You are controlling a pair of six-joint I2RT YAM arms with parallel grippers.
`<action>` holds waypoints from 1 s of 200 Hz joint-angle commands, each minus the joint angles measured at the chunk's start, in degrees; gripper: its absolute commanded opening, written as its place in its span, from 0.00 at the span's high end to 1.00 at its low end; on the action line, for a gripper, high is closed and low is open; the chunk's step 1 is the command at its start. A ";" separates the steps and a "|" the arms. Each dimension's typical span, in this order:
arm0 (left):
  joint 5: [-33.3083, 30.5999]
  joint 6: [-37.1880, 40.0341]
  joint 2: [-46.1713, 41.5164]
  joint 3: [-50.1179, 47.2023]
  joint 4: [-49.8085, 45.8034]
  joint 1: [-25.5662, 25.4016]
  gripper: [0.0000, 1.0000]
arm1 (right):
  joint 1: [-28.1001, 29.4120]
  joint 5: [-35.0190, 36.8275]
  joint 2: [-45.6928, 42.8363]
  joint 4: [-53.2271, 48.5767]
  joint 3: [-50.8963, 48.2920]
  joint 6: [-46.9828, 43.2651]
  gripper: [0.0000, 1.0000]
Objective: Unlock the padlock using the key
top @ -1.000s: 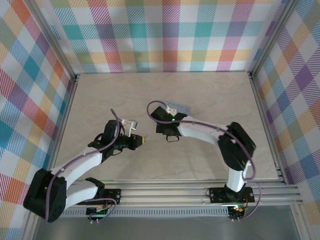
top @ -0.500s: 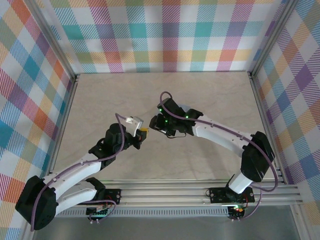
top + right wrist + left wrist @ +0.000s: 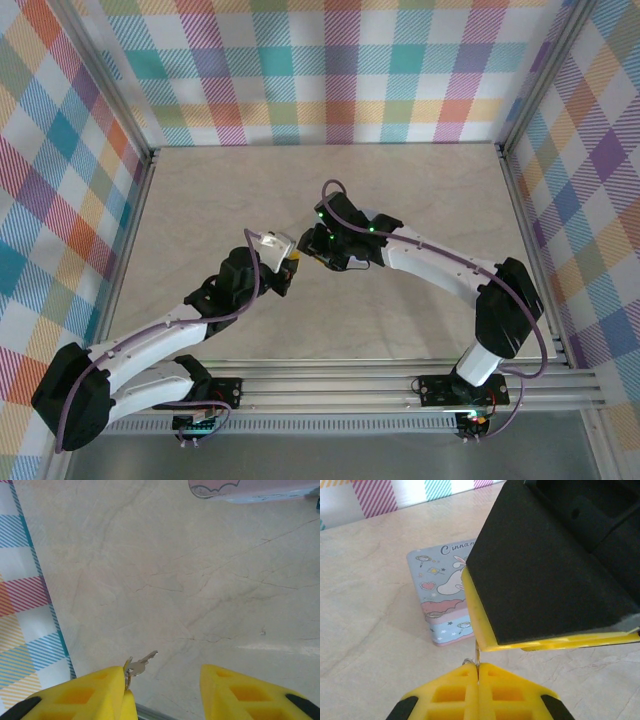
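Note:
My left gripper (image 3: 478, 667) is shut on the key (image 3: 477, 655), a thin silvery blade seen edge-on that sticks up from between the yellow fingertips. In the right wrist view the key (image 3: 141, 662) and its small ring poke out right beside the left finger (image 3: 90, 695) of my right gripper (image 3: 162, 671). That gripper is open, with bare table in its gap. In the top view my left gripper (image 3: 289, 264) and right gripper (image 3: 317, 250) nearly touch at mid-table. The padlock is hidden.
A pale-blue tin with a cartoon lid (image 3: 442, 600) lies on the marble-look table (image 3: 420, 190) just beyond the grippers; its edge (image 3: 250, 490) shows at the top of the right wrist view. Metal rails and plaid walls (image 3: 60, 200) ring the table.
My left gripper moved up and a little forward with the key. The right gripper rose and turned to point left, and its jaws narrowed a little.

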 commanded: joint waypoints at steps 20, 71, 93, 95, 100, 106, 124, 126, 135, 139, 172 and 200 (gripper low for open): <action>1.01 0.37 -0.12 0.65 2.89 -1.31 1.00 | -0.94 -0.58 -1.66 6.48 -2.02 4.63 0.53; 1.33 0.21 -0.03 -0.07 3.59 -1.31 1.00 | -1.21 -2.66 -0.11 9.27 -2.35 7.15 0.52; 0.89 0.19 -0.14 -1.03 3.98 -1.27 1.00 | -1.36 -1.51 -1.10 9.44 -2.90 7.62 0.53; 0.89 0.19 -0.23 -1.15 4.07 -1.27 1.00 | -1.42 -1.50 -1.17 9.48 -2.92 7.62 0.53; 0.84 0.10 -0.31 -1.37 4.25 -1.24 1.00 | -1.47 -1.50 -1.29 9.45 -2.86 7.58 0.53; 0.90 0.03 -0.36 -1.64 4.52 -1.31 1.00 | -1.56 -1.54 -1.36 9.43 -2.84 7.63 0.54; 0.89 -0.12 -0.06 -2.17 5.08 -1.31 1.00 | -1.73 -2.18 -0.96 9.93 -2.66 8.13 0.54; 0.89 -0.09 0.01 -2.14 5.13 -1.32 1.00 | -1.73 -2.26 -0.87 10.06 -2.66 8.21 0.54; 0.97 -0.17 0.17 -2.27 5.24 -1.28 1.00 | -1.72 -2.83 -0.47 10.43 -2.57 8.55 0.54; 0.97 -0.15 0.21 -2.27 5.34 -1.32 1.00 | -1.71 -3.02 -0.25 10.62 -2.57 8.75 0.54; 1.33 -0.17 0.27 -2.36 5.53 -1.32 1.00 | -1.70 -3.70 0.68 11.42 -2.75 9.98 0.49; 1.59 -0.01 0.28 -2.45 5.44 -1.31 1.00 | -1.73 -3.43 0.92 11.51 -2.73 10.25 0.48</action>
